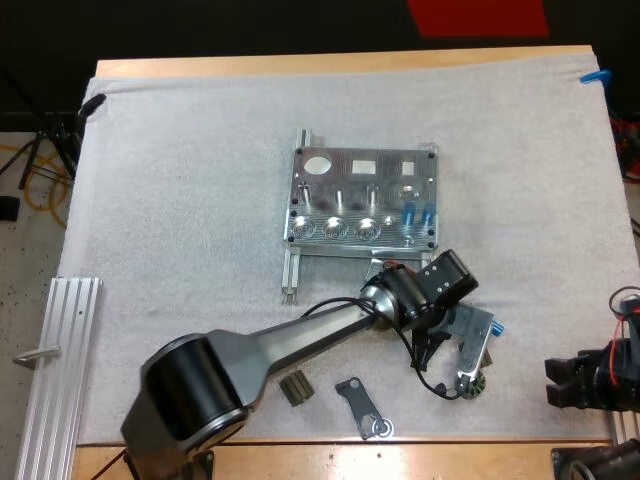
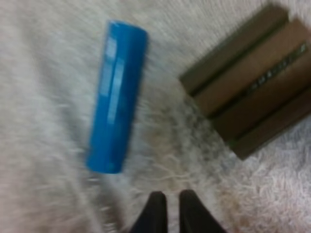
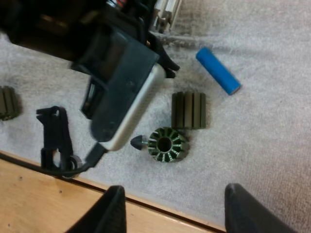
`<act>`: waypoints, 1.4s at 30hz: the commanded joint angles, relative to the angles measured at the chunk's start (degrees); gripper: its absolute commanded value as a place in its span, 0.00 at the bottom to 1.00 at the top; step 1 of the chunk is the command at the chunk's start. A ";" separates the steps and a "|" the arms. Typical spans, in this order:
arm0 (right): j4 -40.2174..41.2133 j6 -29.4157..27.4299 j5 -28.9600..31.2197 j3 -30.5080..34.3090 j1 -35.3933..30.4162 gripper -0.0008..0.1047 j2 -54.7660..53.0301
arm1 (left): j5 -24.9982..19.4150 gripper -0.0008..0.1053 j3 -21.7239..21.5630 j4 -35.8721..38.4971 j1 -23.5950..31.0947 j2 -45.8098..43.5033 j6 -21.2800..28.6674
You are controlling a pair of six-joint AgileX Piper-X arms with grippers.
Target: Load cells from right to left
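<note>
Two black fingertips (image 2: 156, 213), all but touching with nothing between them: that's my left jaws, closed and empty, low over the white mat (image 2: 43, 58). Just ahead, off to the side away from the brown ribbed block (image 2: 252, 82), lies the loose blue cell (image 2: 116, 97), flat on the mat. Its long axis runs nearly straight away from my fingertips, tipped only a little, so my closing line already crosses it. I judge the move needs the jaws opened, a sidestep toward the cell, then a drop over its middle. The block sits close by but clear of the cell.

In the high view all this is lower right of centre, with a small dark gear (image 1: 470, 386) nearer the bench (image 1: 400, 450) edge. My right jaws, spread wide and empty, hang at the lower right edge, well apart, so the left is plainly nearer. At centre, the metal fixture (image 1: 365, 200) carries two cells (image 1: 417, 212) at its right end, and the holes to their left look unfilled.
</note>
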 commanded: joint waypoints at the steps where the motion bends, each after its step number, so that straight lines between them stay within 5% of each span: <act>1: -0.09 -1.16 0.31 0.08 -0.23 0.44 0.48 | -0.26 0.16 -0.09 0.25 -0.07 -1.98 -0.89; 6: -0.09 -2.17 0.31 0.08 -0.23 0.44 1.93 | -1.34 0.47 -0.09 1.37 -0.07 -4.74 -0.75; 9: -0.09 -3.71 2.52 0.08 -0.23 0.44 2.28 | -2.92 0.54 -0.09 2.35 -0.07 -6.19 -2.31; 27: -10.20 -6.83 11.66 5.05 -0.23 0.44 8.64 | -4.73 0.54 -0.09 12.50 4.30 -21.08 -18.94; 42: -22.50 -6.70 11.66 11.03 -0.23 0.44 22.60 | -4.85 0.54 -0.09 21.51 4.95 -33.04 -22.87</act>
